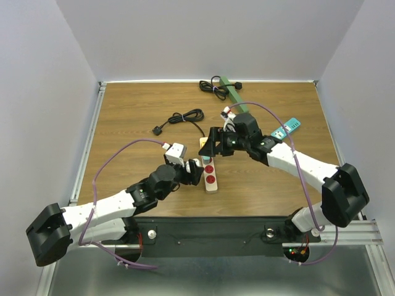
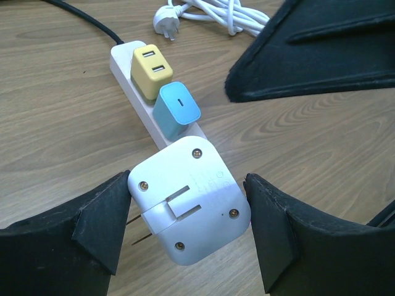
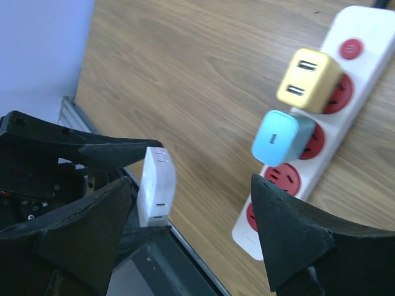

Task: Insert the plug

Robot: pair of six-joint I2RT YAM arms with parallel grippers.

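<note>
A white power strip (image 1: 212, 176) with red sockets lies mid-table. A yellow adapter (image 2: 152, 69) and a blue adapter (image 2: 177, 110) are plugged into it. My left gripper (image 2: 187, 182) is shut on a white square plug adapter (image 2: 191, 206), its two prongs pointing left, held just off the strip's near end (image 2: 133, 86). The right wrist view shows the adapter (image 3: 155, 185) edge-on, beside free red sockets (image 3: 282, 177). My right gripper (image 1: 213, 145) is open and empty above the strip, near the yellow adapter (image 3: 307, 79) and blue adapter (image 3: 282, 137).
A black cable (image 1: 182, 118) lies left of the strip. A green power strip (image 1: 233, 90) with a black cord is at the back, a teal one (image 1: 286, 128) on the right. A white cable and plug (image 2: 170, 15) lie beyond the strip.
</note>
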